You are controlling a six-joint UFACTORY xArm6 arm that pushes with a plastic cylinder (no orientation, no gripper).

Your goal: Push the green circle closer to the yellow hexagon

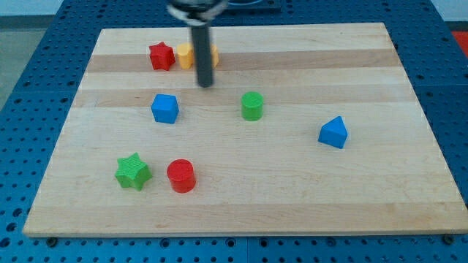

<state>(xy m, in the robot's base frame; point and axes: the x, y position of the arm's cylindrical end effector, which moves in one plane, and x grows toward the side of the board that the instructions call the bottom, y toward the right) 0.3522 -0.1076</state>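
On the wooden bench (292, 190), seen from above and in front, our nearest pieces sit toward the view's bottom left: a green star (133, 172) and, just beside it to the view's right, a red cylinder (180, 175), the two close but apart. Farther up the board and off to the view's right, a blue block (333, 132) with a peaked top stands alone, well apart from everything else. In the middle band we find a blue cube-like block (165, 108) on the view's left and the green circle (252, 105), an upright green cylinder, near the board's centre, with bare wood all around it. Beyond these, our dark rod comes down from the view's top, somewhat blurred, and my tip (205, 84) rests on the wood above and to the view's left of the green circle, clear of it, and to the upper right of the blue cube-like block. We carry no end effector that spreads or pinches, only this rod, so there is nothing to report of jaws. At the far edge, the yellow hexagon (186, 55) lies partly hidden behind the rod, touching or nearly touching a red star (161, 56) on its left side; the green circle stands well apart from it. Blue perforated panelling (44, 44) surrounds the board.
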